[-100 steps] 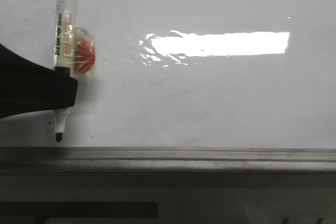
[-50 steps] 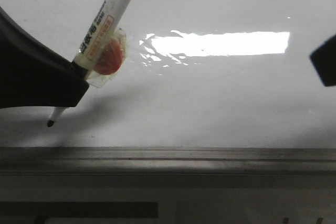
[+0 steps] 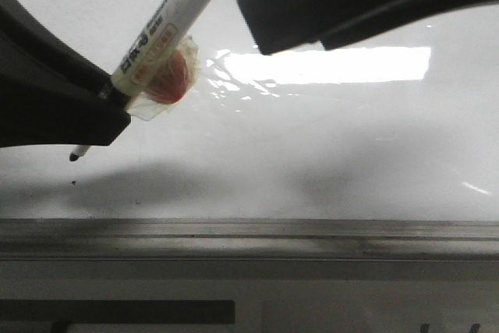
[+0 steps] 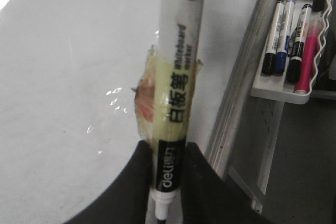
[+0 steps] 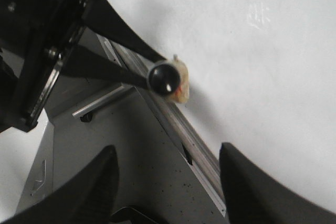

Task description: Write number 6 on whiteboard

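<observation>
Front view: a glossy whiteboard (image 3: 327,154) fills the scene, edged below by a grey ledge (image 3: 249,235), with no drawn 6 visible on it.

The board is white with a bright rectangular glare and soft shadows; only a small black speck (image 3: 74,184) sits just below the marker tip. The left claw (image 3: 93,118) is clenched on a white marker (image 3: 168,17), tilted, its tip near the board, with a taped orange patch (image 3: 166,77) beside the claw. The right claw (image 5: 168,182) hangs with fingers spread, holding nothing, near the marker's cap end. A tray (image 4: 294,85) of spare markers hangs beyond the ledge.
</observation>
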You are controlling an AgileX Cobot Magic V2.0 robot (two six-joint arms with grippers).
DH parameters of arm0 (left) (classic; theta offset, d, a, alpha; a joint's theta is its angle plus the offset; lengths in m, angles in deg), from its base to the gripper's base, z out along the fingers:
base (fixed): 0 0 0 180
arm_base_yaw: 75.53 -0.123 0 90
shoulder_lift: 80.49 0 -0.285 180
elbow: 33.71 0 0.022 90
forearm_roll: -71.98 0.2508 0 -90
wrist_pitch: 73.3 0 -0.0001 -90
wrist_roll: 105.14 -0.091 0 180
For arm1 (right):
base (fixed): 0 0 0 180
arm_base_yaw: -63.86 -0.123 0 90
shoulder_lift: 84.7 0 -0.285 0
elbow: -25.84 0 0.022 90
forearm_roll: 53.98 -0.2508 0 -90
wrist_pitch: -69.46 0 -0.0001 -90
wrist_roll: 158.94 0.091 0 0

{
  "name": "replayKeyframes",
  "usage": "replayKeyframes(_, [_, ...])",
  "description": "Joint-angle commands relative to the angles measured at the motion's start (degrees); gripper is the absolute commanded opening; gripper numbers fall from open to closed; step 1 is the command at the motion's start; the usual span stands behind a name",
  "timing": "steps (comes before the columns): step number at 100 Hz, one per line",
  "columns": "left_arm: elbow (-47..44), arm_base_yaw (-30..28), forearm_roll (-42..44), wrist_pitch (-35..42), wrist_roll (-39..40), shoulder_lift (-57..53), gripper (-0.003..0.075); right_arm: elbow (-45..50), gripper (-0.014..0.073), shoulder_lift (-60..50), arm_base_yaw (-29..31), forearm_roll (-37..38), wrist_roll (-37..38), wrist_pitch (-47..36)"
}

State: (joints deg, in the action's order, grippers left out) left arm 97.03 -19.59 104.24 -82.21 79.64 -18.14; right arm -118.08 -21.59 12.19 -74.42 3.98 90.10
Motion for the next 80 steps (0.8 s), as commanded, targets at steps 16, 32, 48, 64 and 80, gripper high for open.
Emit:
replayKeyframes(16, [1.99, 2.74, 1.30, 3.28, 0.03, -1.11, -0.0019, -5.08, 0.0386, 3.03, -0.97, -1.25, -0.76, -5.31])
replayKeyframes(32, [1.99, 2.74, 1.30, 3.28, 0.03, -1.11, -0.0019, -5.76, 0.0381, 5.11, -1.08, -3.25, -0.76, -5.20])
replayKeyframes(48, [1.99, 2.74, 1.30, 3.28, 0.03, -1.11, -0.0019, -6.65, 0.0288, 5.71, -1.13, -3.80, -0.76, -5.32])
replayKeyframes(64, [1.99, 2.74, 1.30, 3.28, 0.03, -1.11, -0.0019, -6.65, 0.0203, 5.85, -1.13, -3.80, -0.76, -5.55])
replayKeyframes(80, [1.99, 2.74, 1.30, 3.28, 0.03, -1.11, -0.0019, -6.65, 0.0062, 5.85, -1.13, -3.80, -0.76, -5.66])
